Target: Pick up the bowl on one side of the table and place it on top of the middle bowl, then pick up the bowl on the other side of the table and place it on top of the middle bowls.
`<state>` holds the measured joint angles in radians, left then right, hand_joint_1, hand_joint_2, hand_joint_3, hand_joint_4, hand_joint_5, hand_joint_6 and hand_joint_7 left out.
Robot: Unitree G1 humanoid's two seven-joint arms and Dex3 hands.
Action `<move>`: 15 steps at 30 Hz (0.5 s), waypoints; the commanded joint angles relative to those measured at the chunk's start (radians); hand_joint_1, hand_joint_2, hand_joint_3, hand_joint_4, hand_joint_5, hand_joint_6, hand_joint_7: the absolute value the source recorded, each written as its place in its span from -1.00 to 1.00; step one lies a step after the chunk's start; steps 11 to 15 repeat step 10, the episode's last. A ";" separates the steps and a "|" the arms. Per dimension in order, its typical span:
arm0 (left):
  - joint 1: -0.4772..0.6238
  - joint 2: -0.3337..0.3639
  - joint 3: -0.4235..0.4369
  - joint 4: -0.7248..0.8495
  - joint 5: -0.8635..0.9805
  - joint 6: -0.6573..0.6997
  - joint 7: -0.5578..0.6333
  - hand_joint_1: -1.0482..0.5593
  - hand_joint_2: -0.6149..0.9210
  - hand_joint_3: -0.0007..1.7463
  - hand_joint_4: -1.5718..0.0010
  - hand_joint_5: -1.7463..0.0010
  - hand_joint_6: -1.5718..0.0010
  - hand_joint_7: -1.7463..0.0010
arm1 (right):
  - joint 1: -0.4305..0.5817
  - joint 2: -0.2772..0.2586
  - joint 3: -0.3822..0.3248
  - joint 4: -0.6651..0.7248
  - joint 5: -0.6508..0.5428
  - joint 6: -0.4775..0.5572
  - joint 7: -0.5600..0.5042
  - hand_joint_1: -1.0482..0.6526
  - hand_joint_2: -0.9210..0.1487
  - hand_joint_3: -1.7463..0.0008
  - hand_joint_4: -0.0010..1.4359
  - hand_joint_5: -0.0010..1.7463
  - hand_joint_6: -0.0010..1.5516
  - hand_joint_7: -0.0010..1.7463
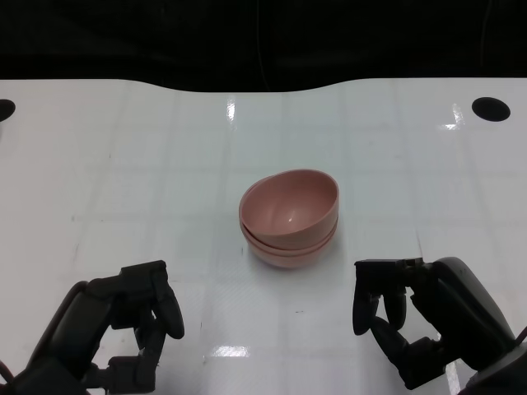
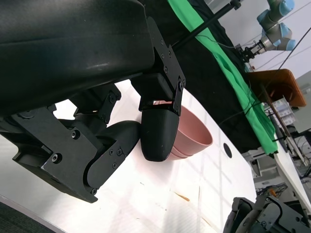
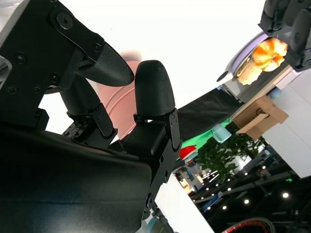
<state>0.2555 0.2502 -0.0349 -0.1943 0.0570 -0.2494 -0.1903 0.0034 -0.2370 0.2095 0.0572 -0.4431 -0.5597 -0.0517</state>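
A stack of pink bowls (image 1: 290, 222) stands in the middle of the white table (image 1: 123, 164); the top bowl (image 1: 292, 202) sits tilted in the ones beneath. My left hand (image 1: 132, 321) hovers at the near left, empty, with its fingers bent and closed together. At the near right my right hand (image 1: 412, 317) is likewise empty, fingers closed together and pointing down. Both hands are well short of the stack. In the left wrist view the bowls (image 2: 194, 136) show beyond the left hand (image 2: 121, 121). The right wrist view shows a pink bowl (image 3: 116, 104) behind the right hand (image 3: 97, 121).
A round black hole (image 1: 491, 108) lies in the table at the far right, and another (image 1: 4, 108) at the far left edge. A dark backdrop runs behind the table's far edge. No other bowl stands on either side of the stack.
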 commanded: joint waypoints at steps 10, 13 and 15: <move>-0.034 0.005 0.008 0.055 0.023 -0.034 0.003 0.13 0.28 0.66 -0.11 -1.00 -0.02 -0.78 | -0.006 -0.008 -0.014 0.007 0.027 0.005 0.012 0.14 0.60 -0.98 0.33 1.00 0.16 0.65; -0.034 0.005 0.008 0.055 0.023 -0.034 0.003 0.13 0.28 0.66 -0.11 -1.00 -0.02 -0.78 | -0.006 -0.008 -0.014 0.007 0.027 0.005 0.012 0.14 0.60 -0.98 0.33 1.00 0.16 0.65; -0.034 0.005 0.008 0.055 0.023 -0.034 0.003 0.13 0.28 0.66 -0.11 -1.00 -0.02 -0.78 | -0.006 -0.008 -0.014 0.007 0.027 0.005 0.012 0.14 0.60 -0.98 0.33 1.00 0.16 0.65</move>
